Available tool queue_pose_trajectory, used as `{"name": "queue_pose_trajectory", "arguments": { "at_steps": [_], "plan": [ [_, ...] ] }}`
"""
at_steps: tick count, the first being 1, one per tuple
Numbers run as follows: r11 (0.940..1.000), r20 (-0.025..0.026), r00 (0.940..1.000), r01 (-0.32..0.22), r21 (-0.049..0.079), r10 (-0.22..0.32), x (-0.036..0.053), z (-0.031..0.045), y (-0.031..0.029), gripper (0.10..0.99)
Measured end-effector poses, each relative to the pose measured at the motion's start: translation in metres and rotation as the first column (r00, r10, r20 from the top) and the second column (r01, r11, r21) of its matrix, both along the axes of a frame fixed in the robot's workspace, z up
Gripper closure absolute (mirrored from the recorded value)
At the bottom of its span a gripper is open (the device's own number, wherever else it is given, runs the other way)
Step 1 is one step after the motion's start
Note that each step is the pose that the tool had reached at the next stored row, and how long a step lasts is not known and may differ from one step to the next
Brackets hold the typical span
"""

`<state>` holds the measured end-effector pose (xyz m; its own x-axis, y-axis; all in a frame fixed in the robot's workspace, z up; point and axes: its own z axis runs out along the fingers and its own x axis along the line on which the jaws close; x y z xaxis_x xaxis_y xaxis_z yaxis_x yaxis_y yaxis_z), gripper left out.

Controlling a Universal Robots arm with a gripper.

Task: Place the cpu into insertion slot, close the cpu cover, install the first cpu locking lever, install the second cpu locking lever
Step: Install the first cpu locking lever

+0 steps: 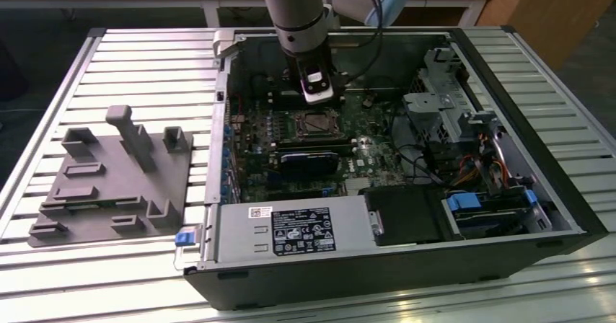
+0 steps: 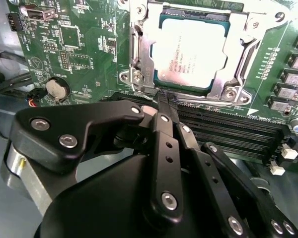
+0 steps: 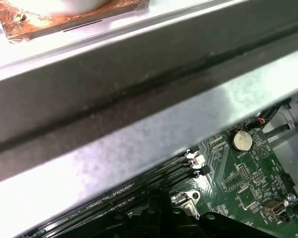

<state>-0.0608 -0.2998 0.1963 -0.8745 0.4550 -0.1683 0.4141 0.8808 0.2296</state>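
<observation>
The cpu, a pale silver-grey square chip, lies seated in the insertion slot on the green motherboard inside the open computer case. The cpu cover, a silvery frame with a cut-out centre, lies flat around the chip. My gripper has its black fingers closed together, and the tips touch the socket's edge at one corner, where a thin metal lever runs along the side. I cannot tell whether the tips pinch the lever. In the exterior view the gripper hangs just behind the socket.
Black memory slots run beside the socket, and a coin battery sits nearby. A black card, the power supply and a drive cage crowd the case. The case's metal wall is close. A grey fixture lies on the exterior view's left.
</observation>
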Motion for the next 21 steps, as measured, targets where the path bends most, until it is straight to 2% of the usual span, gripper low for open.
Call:
{"name": "queue_pose_trajectory", "arguments": {
  "at_steps": [21],
  "plan": [
    [1.0,0.0009,1.0,0.0,-0.001,0.0,0.0,-0.0046,-0.0011,0.98]
  ]
}}
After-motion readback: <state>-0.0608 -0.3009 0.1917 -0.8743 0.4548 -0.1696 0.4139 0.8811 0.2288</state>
